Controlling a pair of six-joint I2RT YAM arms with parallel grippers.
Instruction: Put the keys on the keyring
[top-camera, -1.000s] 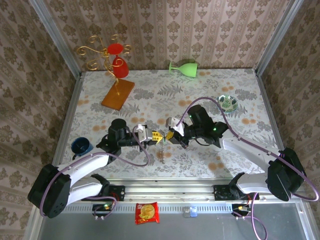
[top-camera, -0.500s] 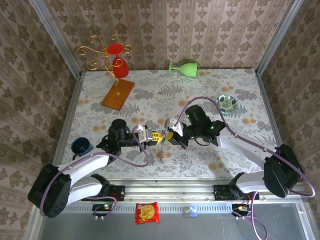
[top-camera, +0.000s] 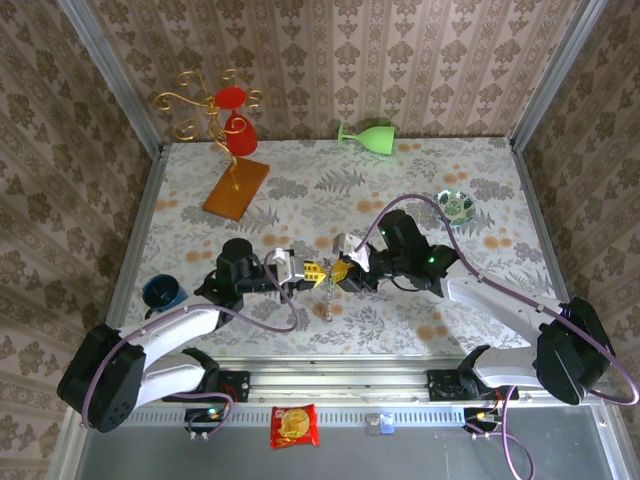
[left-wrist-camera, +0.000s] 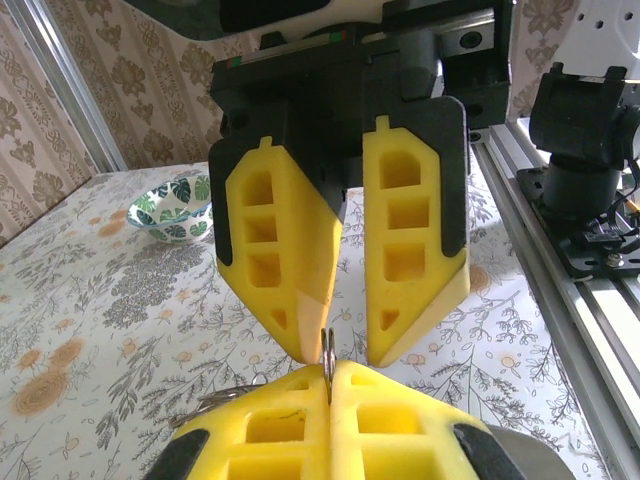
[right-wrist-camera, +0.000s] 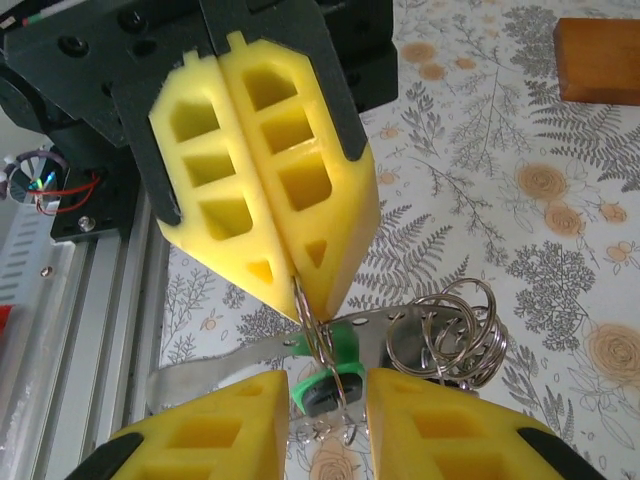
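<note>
My left gripper (left-wrist-camera: 330, 372) is shut on the edge of a thin metal keyring (left-wrist-camera: 328, 350), held upright well above the table. In the top view it (top-camera: 304, 270) meets my right gripper (top-camera: 343, 272) tip to tip at the table's near middle. My right gripper (right-wrist-camera: 328, 388) is open, and its fingers (right-wrist-camera: 235, 425) flank the green-headed key (right-wrist-camera: 338, 348) without pinching it. The keyring (right-wrist-camera: 312, 318) runs through that key's head. A silver key blade (right-wrist-camera: 200, 365) and a bunch of small split rings (right-wrist-camera: 455, 330) hang beside it.
A patterned dish (top-camera: 456, 205) sits at the right. A green glass (top-camera: 368, 135) lies on its side at the back. A wooden-based gold wire stand (top-camera: 236, 187) stands back left, and a blue cup (top-camera: 162, 292) sits by my left arm.
My right gripper's jaws have parted from shut to open around the green key's head. Both arms have stayed almost where they were, and the left still pinches the ring.
</note>
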